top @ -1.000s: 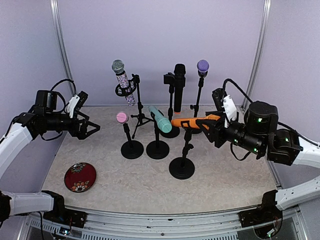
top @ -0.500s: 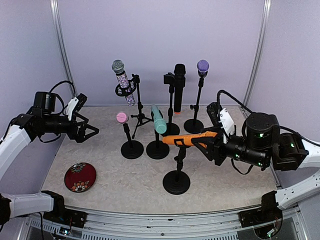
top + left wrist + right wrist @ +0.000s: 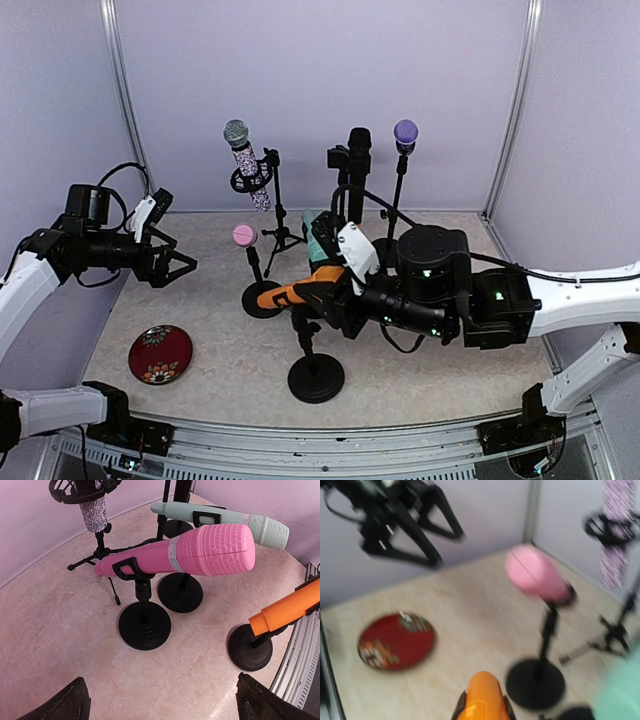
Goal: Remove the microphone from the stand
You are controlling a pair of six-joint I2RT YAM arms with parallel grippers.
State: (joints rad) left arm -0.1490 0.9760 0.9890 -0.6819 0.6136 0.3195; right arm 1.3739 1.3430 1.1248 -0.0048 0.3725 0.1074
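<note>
An orange microphone (image 3: pixel 283 295) lies level in the clip of a black stand with a round base (image 3: pixel 316 379), at the front middle of the table. My right gripper (image 3: pixel 335 290) is shut on the microphone's rear half. In the blurred right wrist view the orange microphone (image 3: pixel 482 696) juts out between dark fingers. My left gripper (image 3: pixel 178 262) hangs open at the far left, well away from it, with nothing in it. From the left wrist the orange tip (image 3: pixel 284 613) and its stand base (image 3: pixel 250 647) show at the right.
A pink microphone (image 3: pixel 244 235), a teal one (image 3: pixel 318 234), a black one (image 3: pixel 358 150), a purple one (image 3: pixel 405 131) and a glittery one (image 3: pixel 245 160) sit on stands behind. A red plate (image 3: pixel 160 353) lies at the front left.
My right arm has swung left and nearer the front, carrying the orange microphone; its stand has come along with it. The left arm has barely moved.
</note>
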